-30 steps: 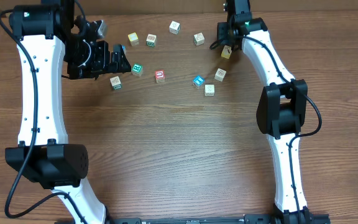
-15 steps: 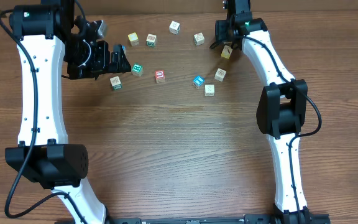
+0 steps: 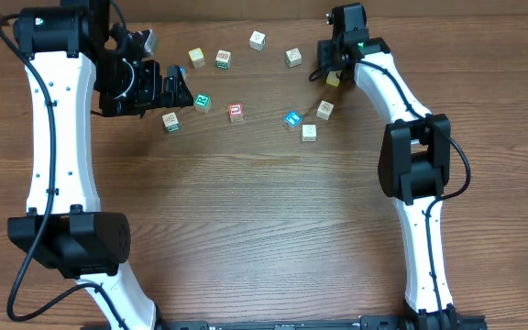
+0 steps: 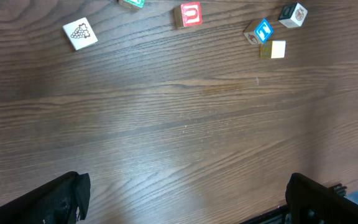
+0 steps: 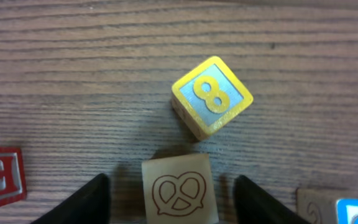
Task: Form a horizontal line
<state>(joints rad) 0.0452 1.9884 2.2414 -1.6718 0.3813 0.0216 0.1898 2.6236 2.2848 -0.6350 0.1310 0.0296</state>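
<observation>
No row of touching cubes shows; the cubes lie apart. The green-marked cube [image 3: 203, 102], red-marked cube [image 3: 236, 112] and teal-marked cube [image 3: 292, 119] sit spread across the table's far middle. The yellow cube [image 3: 334, 80] with an 8 on it [image 5: 212, 96] lies at the far right. My right gripper [image 3: 330, 62] is open and low beside it. In the right wrist view the right gripper [image 5: 176, 200] frames a pretzel cube [image 5: 179, 190] just below. My left gripper [image 3: 183, 92] is open and empty just left of the green-marked cube; its fingers stand wide apart in the left wrist view [image 4: 185, 199].
Loose cubes lie along the back [image 3: 197, 57], [image 3: 223, 60], [image 3: 258, 39], [image 3: 292, 57]. A grape-marked cube [image 3: 170, 121] lies by the left gripper. Two pale cubes [image 3: 309, 132] lie by the teal-marked one.
My right gripper has moved down beside the yellow cube, which stays on the table. The left arm has not moved.
</observation>
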